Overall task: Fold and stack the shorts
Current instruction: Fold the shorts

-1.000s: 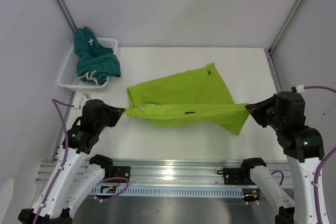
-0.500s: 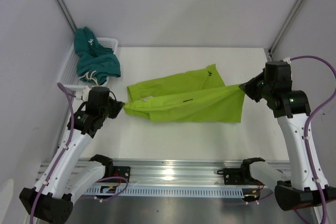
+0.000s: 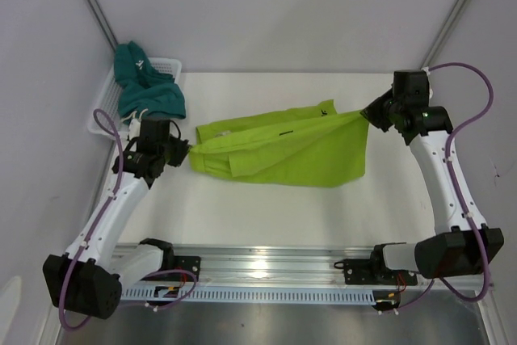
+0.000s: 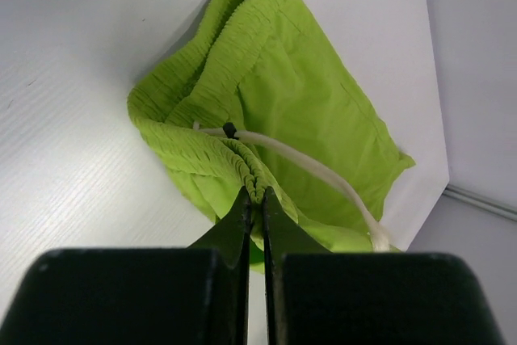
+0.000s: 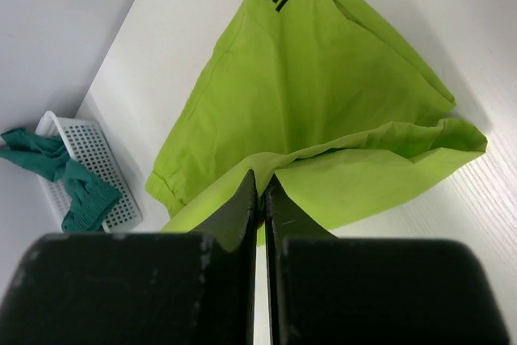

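The lime green shorts lie spread across the middle of the table, with a black logo near the far edge. My left gripper is shut on their ribbed waistband at the left end, white drawstring trailing beside it. My right gripper is shut on a leg hem at the right end and holds it lifted over the rest of the fabric. The dark teal shorts lie bunched in the white mesh basket at the back left; they also show in the right wrist view.
The basket stands against the left wall at the table's back left corner. Grey walls enclose the table on three sides. A metal rail runs along the near edge between the arm bases.
Both grippers have carried the near edge of the green shorts away from me, toward the far edge. The right gripper moved mostly away from me; the fabric is now doubled over itself.
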Action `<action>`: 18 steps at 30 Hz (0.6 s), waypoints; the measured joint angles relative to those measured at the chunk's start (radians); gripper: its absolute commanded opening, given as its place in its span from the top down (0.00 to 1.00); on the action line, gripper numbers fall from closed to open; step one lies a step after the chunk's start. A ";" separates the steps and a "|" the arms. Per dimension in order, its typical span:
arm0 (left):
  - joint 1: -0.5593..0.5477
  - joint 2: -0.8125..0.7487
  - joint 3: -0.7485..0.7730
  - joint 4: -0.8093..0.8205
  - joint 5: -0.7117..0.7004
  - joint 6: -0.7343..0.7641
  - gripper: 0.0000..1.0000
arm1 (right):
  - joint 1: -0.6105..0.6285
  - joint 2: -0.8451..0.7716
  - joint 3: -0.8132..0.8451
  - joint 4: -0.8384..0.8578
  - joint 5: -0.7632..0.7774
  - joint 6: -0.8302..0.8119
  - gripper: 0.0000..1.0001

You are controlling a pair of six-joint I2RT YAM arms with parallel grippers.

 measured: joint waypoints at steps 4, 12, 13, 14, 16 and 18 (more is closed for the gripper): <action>0.026 0.052 0.035 0.017 0.026 -0.006 1.00 | -0.028 0.068 0.017 0.029 -0.023 -0.001 1.00; 0.058 0.082 0.103 0.037 0.056 -0.008 1.00 | -0.046 0.122 0.077 0.046 -0.060 -0.012 1.00; 0.058 0.079 0.104 0.040 0.056 -0.008 1.00 | -0.046 0.114 0.077 0.046 -0.061 -0.012 1.00; 0.058 0.075 0.104 0.040 0.056 -0.008 1.00 | -0.047 0.101 0.077 0.046 -0.063 -0.012 1.00; 0.058 0.063 0.104 0.039 0.061 -0.008 1.00 | -0.047 0.075 0.078 0.045 -0.068 -0.012 1.00; 0.058 0.045 0.104 0.038 0.064 -0.007 1.00 | -0.048 0.035 0.078 0.041 -0.080 -0.012 1.00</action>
